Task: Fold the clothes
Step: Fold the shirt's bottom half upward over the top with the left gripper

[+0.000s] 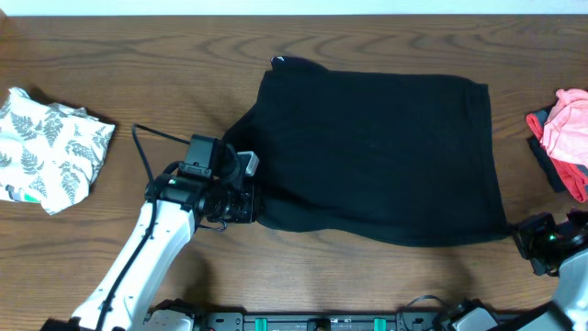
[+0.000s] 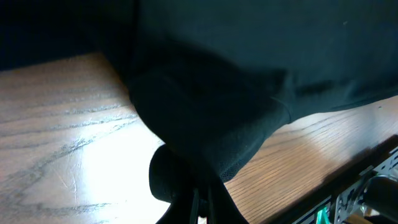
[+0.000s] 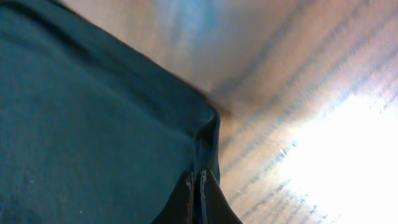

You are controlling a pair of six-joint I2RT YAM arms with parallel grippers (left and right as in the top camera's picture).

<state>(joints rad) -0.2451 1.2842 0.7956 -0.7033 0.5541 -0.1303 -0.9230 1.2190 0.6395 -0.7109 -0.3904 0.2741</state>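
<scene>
Both jaws clamped on the black garment [image 1: 377,156].
We have the left gripper [image 1: 254,204] pinching its near-left corner, the right gripper [image 1: 515,235] its near-right corner.

pink garment [image 1: 571,129] cut off at right edge, fern-print garment [image 1: 50,147] clipped at left, table [image 3: 311,93] blurred in right wrist view

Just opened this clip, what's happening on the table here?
Two robot arms are working on a black garment spread flat on the wooden table. The left pincer is shut on its near left corner and the right pincer on its near right corner, both raised above the table. No fold is made yet. A white fern-print piece lies at the far left and a pink piece at the right edge, neither held.
</scene>
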